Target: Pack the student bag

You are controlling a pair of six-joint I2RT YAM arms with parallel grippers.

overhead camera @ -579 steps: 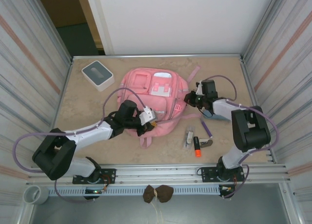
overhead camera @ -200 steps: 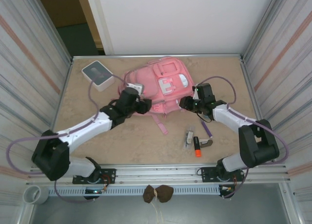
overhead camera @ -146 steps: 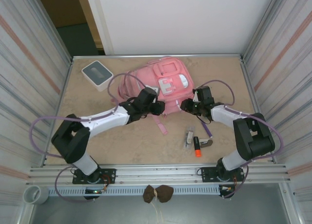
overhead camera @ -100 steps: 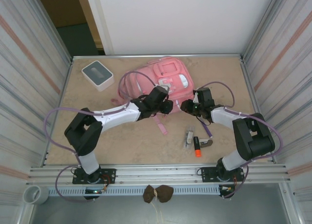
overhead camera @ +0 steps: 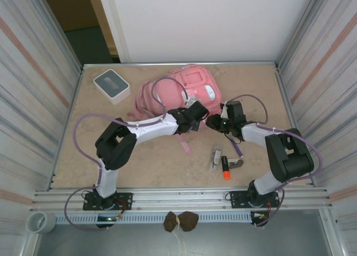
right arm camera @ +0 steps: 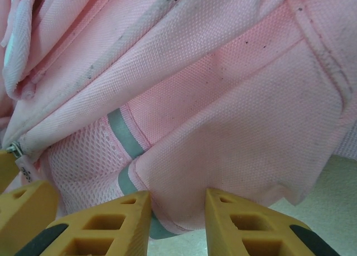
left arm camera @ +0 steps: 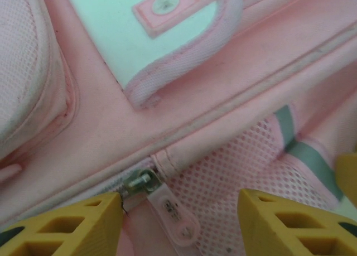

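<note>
The student bag (overhead camera: 187,91), a pink backpack with a white front patch, lies at the back middle of the table. My left gripper (overhead camera: 199,117) is at its lower right corner. In the left wrist view this gripper (left arm camera: 178,225) is open, its yellow fingers on either side of a pale pink zip pull (left arm camera: 170,208) hanging from a metal slider (left arm camera: 139,182) and touching neither. My right gripper (overhead camera: 214,122) meets the same corner from the right. In the right wrist view it (right arm camera: 177,214) is partly open, with the fabric of the student bag (right arm camera: 223,128) behind its fingers.
A small grey-and-white square box (overhead camera: 111,85) sits at the back left. To the right of the bag, near the front, lie a purple pen (overhead camera: 236,147), an orange-capped marker (overhead camera: 225,168) and a small clear packet (overhead camera: 216,157). Ribbed metal walls close in both sides.
My left arm has swung to the right across the bag's front, from its left side to its lower right corner. The right gripper has stayed on the bag's corner.
</note>
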